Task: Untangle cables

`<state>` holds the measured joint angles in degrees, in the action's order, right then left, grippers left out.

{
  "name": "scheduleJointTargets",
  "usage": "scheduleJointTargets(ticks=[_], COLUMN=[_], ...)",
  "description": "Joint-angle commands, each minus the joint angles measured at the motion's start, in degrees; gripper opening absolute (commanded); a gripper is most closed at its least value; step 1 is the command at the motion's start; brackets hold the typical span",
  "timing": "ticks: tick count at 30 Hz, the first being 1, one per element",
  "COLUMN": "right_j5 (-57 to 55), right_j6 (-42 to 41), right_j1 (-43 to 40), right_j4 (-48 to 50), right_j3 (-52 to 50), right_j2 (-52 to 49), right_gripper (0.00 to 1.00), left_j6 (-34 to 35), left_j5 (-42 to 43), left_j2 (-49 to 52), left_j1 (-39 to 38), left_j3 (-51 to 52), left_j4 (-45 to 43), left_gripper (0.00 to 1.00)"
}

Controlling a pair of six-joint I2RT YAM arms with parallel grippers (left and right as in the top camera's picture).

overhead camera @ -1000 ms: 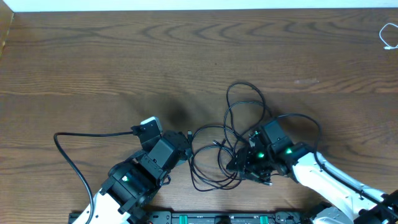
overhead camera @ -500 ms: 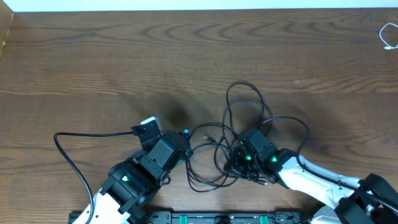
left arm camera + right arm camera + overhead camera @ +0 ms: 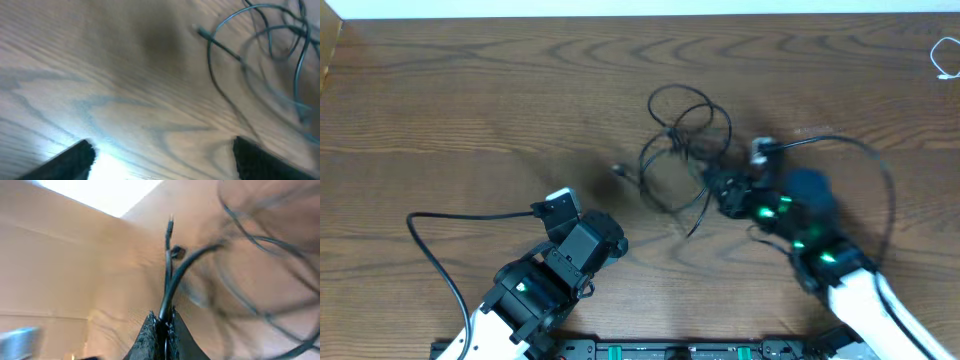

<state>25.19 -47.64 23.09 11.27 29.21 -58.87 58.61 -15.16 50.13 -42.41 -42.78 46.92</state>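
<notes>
A tangle of thin black cables (image 3: 678, 148) hangs and trails over the middle of the wooden table (image 3: 470, 100). My right gripper (image 3: 718, 190), blurred by motion, is shut on one black cable (image 3: 182, 265), which runs up from between its fingertips (image 3: 162, 326). The other loops spread up and to the right in the right wrist view. My left gripper (image 3: 612, 240) stands open and holds nothing, low and left of the tangle. Bare wood lies between its fingers (image 3: 75, 159), with cable loops (image 3: 250, 55) ahead to the right. A thin white cord (image 3: 945, 56) lies at the far right edge.
The left arm's thick black wire (image 3: 430, 228) curves over the table at the lower left. The right arm's own wire (image 3: 882, 180) arcs above its wrist. A pale wall strip (image 3: 620, 8) borders the table's far edge.
My right gripper has shut on a black cable and swung up and toward the far edge. It dragged the tangle away from the left gripper toward the table's middle. The left arm stayed put.
</notes>
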Motion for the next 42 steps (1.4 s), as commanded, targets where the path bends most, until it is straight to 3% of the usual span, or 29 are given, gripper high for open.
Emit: scheduleJointTargets(ticks=[1, 4, 6, 12, 15, 19, 22, 26, 33, 38, 42], right_j5=[4.8, -12.0, -12.9, 3.3, 4.5, 3.4, 3.3, 2.3, -2.6, -2.5, -2.5], right_j6=[10.9, 10.7, 11.0, 13.1, 8.0, 9.8, 13.9, 16.2, 11.6, 11.2, 10.3], right_j1=[-1.4, -1.4, -1.4, -1.7, -2.5, -3.7, -5.0, -5.6, -7.7, -9.4, -9.6], right_j4=[-3.2, -14.2, -16.2, 2.7, 10.6, 13.5, 11.0, 0.6, -11.6, -11.9, -11.8], right_j3=[1.6, 1.6, 1.9, 3.3, 5.4, 10.1, 14.9, 20.0, 24.5, 24.5, 24.5], right_j2=[9.5, 13.3, 14.9, 18.7, 18.9, 18.7, 17.8, 15.4, 10.9, 10.9, 10.9], right_gripper=[0.01, 0.01, 0.01, 0.01, 0.01, 0.01, 0.01, 0.01, 0.01, 0.01, 0.01], left_j6=[0.2, 0.2, 0.2, 0.2, 0.2, 0.2, 0.2, 0.1, -14.4, -14.5, -8.3], left_j5=[-0.9, -0.8, -0.8, -0.8, -0.8, -0.8, -0.8, 4.4, 14.2, 27.2, 32.8], left_j2=[-0.3, -0.3, -0.3, -0.3, 0.0, 0.1, 0.2, 0.4, 0.3, 1.0, 3.8], left_j1=[0.2, 0.2, 0.2, 0.2, 0.2, 0.2, 0.2, 0.2, 0.2, 0.2, 0.2], left_j3=[-0.2, -0.2, -0.2, -0.2, -0.2, -0.2, -0.2, -0.2, -0.2, 0.0, 0.7], left_j4=[0.2, 0.2, 0.2, 0.2, 0.2, 0.2, 0.0, -3.7, -14.6, -23.1, -25.3], left_gripper=[0.97, 0.97, 0.98, 0.98, 0.98, 0.98, 0.98, 0.98, 0.98, 0.98, 0.98])
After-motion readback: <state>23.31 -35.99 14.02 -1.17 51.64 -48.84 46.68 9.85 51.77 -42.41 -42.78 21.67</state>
